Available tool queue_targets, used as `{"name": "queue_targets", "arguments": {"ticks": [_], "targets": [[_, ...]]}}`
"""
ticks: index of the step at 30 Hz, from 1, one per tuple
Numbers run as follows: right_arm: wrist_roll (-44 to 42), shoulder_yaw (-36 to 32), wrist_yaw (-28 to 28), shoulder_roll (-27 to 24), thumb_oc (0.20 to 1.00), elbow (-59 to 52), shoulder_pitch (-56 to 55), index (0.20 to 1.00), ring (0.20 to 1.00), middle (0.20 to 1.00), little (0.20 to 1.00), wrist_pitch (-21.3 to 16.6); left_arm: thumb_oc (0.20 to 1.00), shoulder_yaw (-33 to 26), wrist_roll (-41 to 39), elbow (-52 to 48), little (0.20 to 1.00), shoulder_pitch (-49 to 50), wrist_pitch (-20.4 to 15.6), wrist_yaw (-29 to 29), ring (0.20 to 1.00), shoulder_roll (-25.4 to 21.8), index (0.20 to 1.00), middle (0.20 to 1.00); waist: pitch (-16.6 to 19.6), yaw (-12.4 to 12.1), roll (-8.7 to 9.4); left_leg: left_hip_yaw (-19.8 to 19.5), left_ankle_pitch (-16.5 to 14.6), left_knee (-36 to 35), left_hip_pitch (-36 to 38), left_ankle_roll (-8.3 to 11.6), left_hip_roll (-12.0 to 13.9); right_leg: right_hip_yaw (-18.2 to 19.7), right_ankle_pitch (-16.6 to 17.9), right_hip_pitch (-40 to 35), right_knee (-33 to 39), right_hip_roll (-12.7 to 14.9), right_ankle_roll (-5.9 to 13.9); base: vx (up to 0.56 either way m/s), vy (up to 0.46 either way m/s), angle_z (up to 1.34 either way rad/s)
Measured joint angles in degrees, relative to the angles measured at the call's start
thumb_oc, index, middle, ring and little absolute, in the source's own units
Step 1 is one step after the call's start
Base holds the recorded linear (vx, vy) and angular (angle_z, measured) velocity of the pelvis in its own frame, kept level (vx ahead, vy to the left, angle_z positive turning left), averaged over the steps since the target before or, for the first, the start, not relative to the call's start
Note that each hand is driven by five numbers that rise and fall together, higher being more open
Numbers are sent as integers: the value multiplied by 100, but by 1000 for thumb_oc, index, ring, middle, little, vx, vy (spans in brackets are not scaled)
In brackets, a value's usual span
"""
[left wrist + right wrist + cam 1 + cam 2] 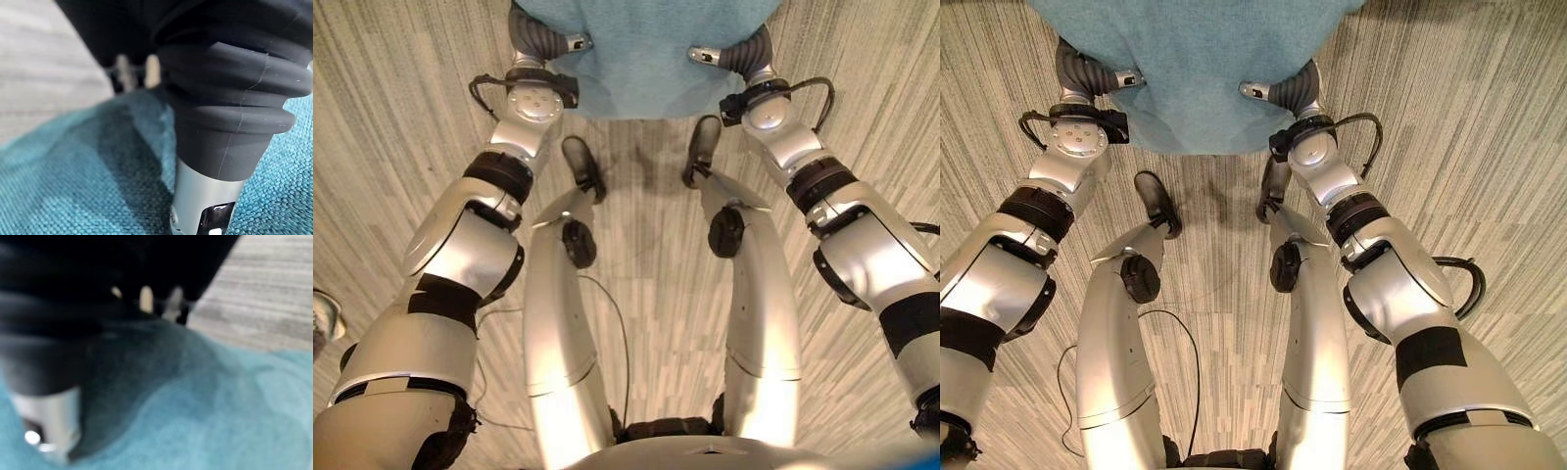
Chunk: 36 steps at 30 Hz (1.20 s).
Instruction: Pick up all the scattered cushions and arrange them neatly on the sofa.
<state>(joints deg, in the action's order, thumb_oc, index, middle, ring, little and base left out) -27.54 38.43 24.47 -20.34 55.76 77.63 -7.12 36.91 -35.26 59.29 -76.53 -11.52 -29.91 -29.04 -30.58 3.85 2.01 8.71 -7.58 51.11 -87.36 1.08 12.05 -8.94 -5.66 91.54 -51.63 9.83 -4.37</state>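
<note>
The cushion is teal with a fine woven texture. The floor is carpet streaked in grey and beige stripes.

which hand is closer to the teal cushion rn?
Neither, it's a tie. Left hand is on the teal cushion at its left edge, right hand at its right edge; a finger of each visible on top of the fabric.

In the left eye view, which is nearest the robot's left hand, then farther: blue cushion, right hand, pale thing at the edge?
1. Blue cushion, touching the left hand.
2. Right hand, on the cushion's other side.
3. Pale thing, low at the left edge.
</note>
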Motion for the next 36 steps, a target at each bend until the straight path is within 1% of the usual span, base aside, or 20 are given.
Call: {"name": "queue_targets", "arguments": {"ticks": [1, 2, 8, 9, 11, 13, 15, 16, 17, 19, 21, 22, 23, 24, 27, 28, 29, 32, 34, 36], "targets": [[-41, -28, 40, 11, 200, -83, -43, 200, 200, 200, 200, 0, 809, -54, -19, -7, 809, 3, 0, -25, 809, 42, 809, 809, 0, -5, 0, 0, 0, 0, 0, 0, 1, 0, 0, 0, -6, -1, 0, 0, 0, 0], [-42, -159, 83, 23, 200, -231, -176, 200, 200, 200, 200, -2, 200, -111, -36, -84, 200, 16, 1, -50, 200, 84, 200, 200, 0, -14, 0, -2, 1, 3, 1, 1, 1, -1, -2, 0, -17, 4, -1, 0, 0, 0], [-41, -189, 151, 18, 200, -275, -218, 200, 200, 200, 200, -11, 200, -118, -40, -265, 200, 127, -2, -171, 200, 58, 200, 200, 1, -27, -1, -5, 1, 4, 1, -2, 0, 0, -17, 0, 5, 4, 27, 0, 0, 0], [-33, -335, 166, -23, 200, -893, -642, 200, 200, 200, 200, -51, 200, -328, -153, -1283, 200, 738, -14, -159, 200, -461, 200, 200, 3, -29, -7, -7, 13, 4, 47, 11, -9, -1, 18, -49, 5, 1, -16, -51, 47, -2], [-34, -499, 140, -61, 200, -1214, -1012, 200, 200, 200, 200, -69, 200, -420, -152, -1626, 200, 992, -26, -154, 200, -585, 200, 200, 6, -15, -11, -6, 12, 0, 65, 10, -11, -2, 21, -71, 29, 0, -10, -58, 26, 1], [-38, -871, 50, 8, 200, -1556, -1377, 200, 200, 200, 200, -145, 200, -593, -130, -1885, 200, 1245, -107, -169, 200, -470, 200, 200, 4, -30, -16, 45, 28, -61, 105, -15, -39, 21, 27, -81, 51, 31, -4, -50, 19, 6], [-37, -851, 45, 17, 200, -1558, -1498, 200, 200, 200, 200, -144, 200, -708, -131, -1884, 200, 1341, -118, -169, 200, -335, 200, 200, 5, -20, -17, 137, 105, -311, 246, -69, -64, 40, 83, -190, 272, 41, 52, -56, 20, 3], [-35, -845, 41, 18, 200, -1558, -1549, 200, 200, 200, 200, -141, 200, -792, -130, -1885, 200, 1421, -118, -168, 200, -272, 200, 200, 5, -4, -17, 177, 171, -511, 383, -97, -92, 42, 166, -312, 445, 33, 67, -48, 15, 0], [-32, -834, 25, 22, 200, -1558, -1609, 200, 200, 200, 200, -141, 200, -841, -130, -1885, 200, 1523, -117, -168, 200, -219, 200, 200, 10, 21, -18, 202, 251, -719, 544, -95, -123, 41, 230, -461, 616, 22, 115, -55, 17, 2], [82, -793, 5, -30, 200, -1603, -1731, 200, 200, 200, 200, -128, 200, -1055, -130, -2049, 200, 1865, -120, -167, 200, -49, 200, 200, 12, 124, -15, 228, 362, -1090, 1029, -89, -187, 15, 297, -928, 916, 24, 132, -55, 25, 4], [207, -800, -2, -84, 200, -1686, -1795, 200, 200, 200, 200, -128, 200, -1243, -135, -2264, 200, 2143, -122, -162, 200, 67, 200, 200, 12, 165, -16, 281, 431, -1319, 1345, -75, -205, 5, 337, -1221, 1105, 23, 139, -8, 9, -2], [345, -794, -7, -122, 200, -1731, -1878, 200, 200, 200, 200, -123, 200, -1446, -142, -2436, 200, 2501, -130, -155, 200, 245, 200, 200, 18, 175, -17, 329, 486, -1567, 1757, -33, -215, -14, 395, -1610, 1335, 1, 153, -20, 6, -8], [431, -813, -6, -121, 200, -1885, -2127, 200, 200, 200, 200, -138, 200, -1461, -142, -2464, 200, 2830, -213, -155, 200, 405, 200, 200, 355, 181, -54, 334, 488, -1674, 1817, -15, -223, 17, 388, -1655, 1418, -41, 225, -11, 2, -8], [547, -833, -9, -140, 200, -2036, -2280, 200, 200, 200, 200, -138, 200, -1450, -140, -2522, 200, 3033, -245, -152, 200, 406, 200, 200, 559, 174, -71, 332, 487, -1746, 1887, -4, -223, 5, 371, -1722, 1463, -49, 234, 0, 0, 0], [765, -864, -52, -307, 200, -2313, -2502, 200, 200, 200, 200, -116, 200, -1537, -129, -2694, 200, 3408, -243, -89, 200, 537, 200, 200, 537, 165, -69, 311, 602, -2122, 2547, 60, -271, -65, 402, -2349, 1650, -45, 208, -4, -16, 8], [811, -879, -86, -299, 200, -2354, -2619, 200, 200, 200, 200, -114, 200, -1572, -120, -2700, 200, 3563, -239, -22, 200, 581, 200, 200, 537, 148, -69, 305, 649, -2314, 2874, 83, -298, -80, 381, -2642, 1736, -46, 196, 47, -46, 14], [876, -906, -154, -291, 200, -2496, -2847, 200, 200, 200, 200, -112, 200, -1610, -120, -2747, 200, 3839, -238, 38, 200, 672, 200, 200, 539, 119, -67, 298, 722, -2621, 3379, 126, -336, -128, 349, -3106, 1882, -49, 205, 69, -45, 14], [1001, -971, -262, -283, 200, -2815, -3206, 200, 200, 200, 200, -116, 200, -1677, -117, -2924, 200, 4306, -239, 154, 200, 706, 200, 200, 548, 108, -63, 246, 788, -2959, 4094, 186, -387, -186, 247, -3756, 1986, -56, 236, 68, -34, 14], [1099, -1006, -404, -277, 200, -3031, -3503, 200, 200, 200, 200, -123, 200, -1710, -114, -2995, 200, 4707, -243, 339, 200, 733, 200, 200, 653, 111, -81, 140, 793, -3143, 4694, 220, -398, -307, 76, -4359, 1990, -40, 241, 62, -48, 22], [1107, -1011, -436, -264, 200, -3130, -3695, 200, 200, 200, 200, -136, 200, -1706, -115, -2996, 200, 4908, -247, 379, 200, 744, 200, 200, 903, 89, -68, 128, 832, -3301, 4889, 263, -394, -322, 40, -4517, 2045, -80, 245, 20, -39, 8]]}}
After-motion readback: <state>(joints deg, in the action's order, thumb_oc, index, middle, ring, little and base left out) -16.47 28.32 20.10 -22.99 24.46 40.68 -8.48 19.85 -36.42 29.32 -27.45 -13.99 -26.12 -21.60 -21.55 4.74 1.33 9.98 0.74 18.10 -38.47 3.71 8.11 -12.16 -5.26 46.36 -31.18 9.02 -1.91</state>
